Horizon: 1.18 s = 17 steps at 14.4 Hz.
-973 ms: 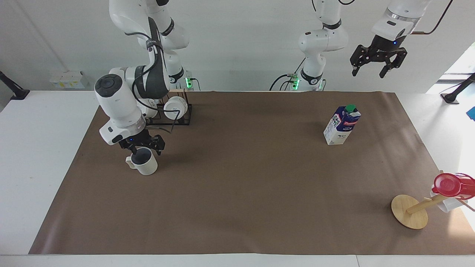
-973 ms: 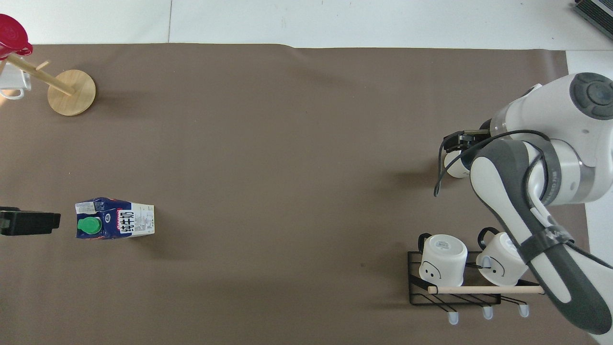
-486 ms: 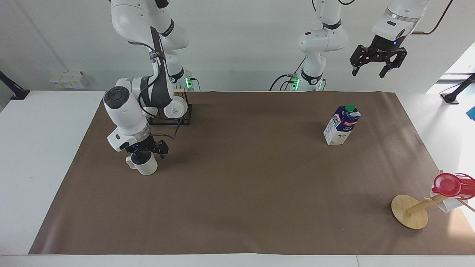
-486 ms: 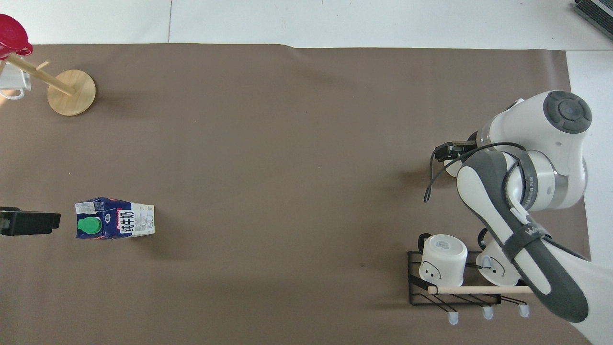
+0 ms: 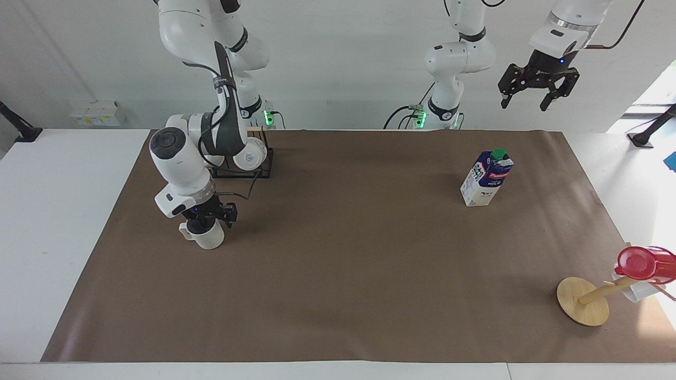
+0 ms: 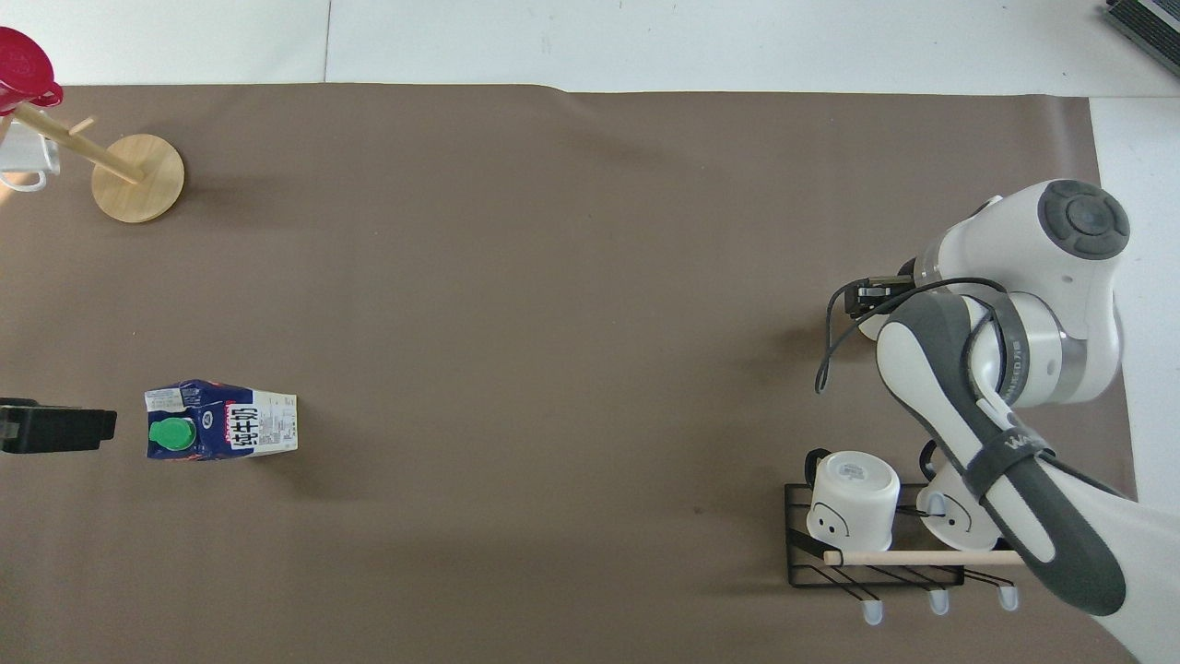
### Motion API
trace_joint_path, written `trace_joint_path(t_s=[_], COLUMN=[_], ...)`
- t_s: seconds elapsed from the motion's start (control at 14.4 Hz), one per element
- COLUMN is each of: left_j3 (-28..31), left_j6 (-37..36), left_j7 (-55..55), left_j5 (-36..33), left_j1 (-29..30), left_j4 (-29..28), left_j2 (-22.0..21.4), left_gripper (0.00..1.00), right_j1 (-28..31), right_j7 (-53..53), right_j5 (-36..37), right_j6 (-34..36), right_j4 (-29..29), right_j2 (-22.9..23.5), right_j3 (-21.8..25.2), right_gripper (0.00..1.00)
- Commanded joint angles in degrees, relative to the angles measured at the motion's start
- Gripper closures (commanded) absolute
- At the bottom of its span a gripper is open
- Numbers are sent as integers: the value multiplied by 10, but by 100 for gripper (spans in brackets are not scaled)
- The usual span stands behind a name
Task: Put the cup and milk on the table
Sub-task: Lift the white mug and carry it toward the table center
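The off-white cup (image 5: 208, 238) stands upright on the brown sheet of the table (image 5: 338, 274), toward the right arm's end. My right gripper (image 5: 203, 226) is down on the cup's rim and hides its opening. In the overhead view the right gripper (image 6: 874, 300) and arm cover the cup except a white sliver (image 6: 869, 326). The milk (image 5: 487, 178) stands upright on the sheet toward the left arm's end and also shows in the overhead view (image 6: 221, 432). My left gripper (image 5: 532, 103) is open and empty, raised high beside the milk; it waits and shows in the overhead view (image 6: 55, 429).
A black wire rack (image 5: 264, 163) with two glossy white mugs (image 6: 853, 503) stands nearer to the robots than the cup. A wooden mug stand (image 5: 582, 301) holding a red cup (image 5: 639, 263) stands at the sheet's corner farthest from the robots, at the left arm's end.
The right arm's elbow has swung back toward its base and the wrist has turned more upright and lower over the cup. The cup, the milk and the left arm have not moved.
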State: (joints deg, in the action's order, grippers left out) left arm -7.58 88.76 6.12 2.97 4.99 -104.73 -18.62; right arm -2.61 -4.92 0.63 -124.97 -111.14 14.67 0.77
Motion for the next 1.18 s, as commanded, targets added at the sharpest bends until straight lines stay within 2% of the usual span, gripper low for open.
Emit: trace_joint_path(t_s=[0.0,0.83,1.11], left_j3=[-3,-3,-3], left_j6=[-16,-22,-24], left_j7=[6,8,6], left_j5=[-9,-9,-8], left_j1=[6,6,7], left_j4=[17,17,18], left_j2=[8,4,3], left_gripper=[0,0,0], right_j1=[8,1,-30], right_j7=[19,8,-25], right_j5=[2,-1,-1], right_j6=[-14,-1,18], right_j4=[-6,22,51], right_j2=[-1,-3,-3], right_j3=[-2,-5,-6], right_gripper=[100,100,100])
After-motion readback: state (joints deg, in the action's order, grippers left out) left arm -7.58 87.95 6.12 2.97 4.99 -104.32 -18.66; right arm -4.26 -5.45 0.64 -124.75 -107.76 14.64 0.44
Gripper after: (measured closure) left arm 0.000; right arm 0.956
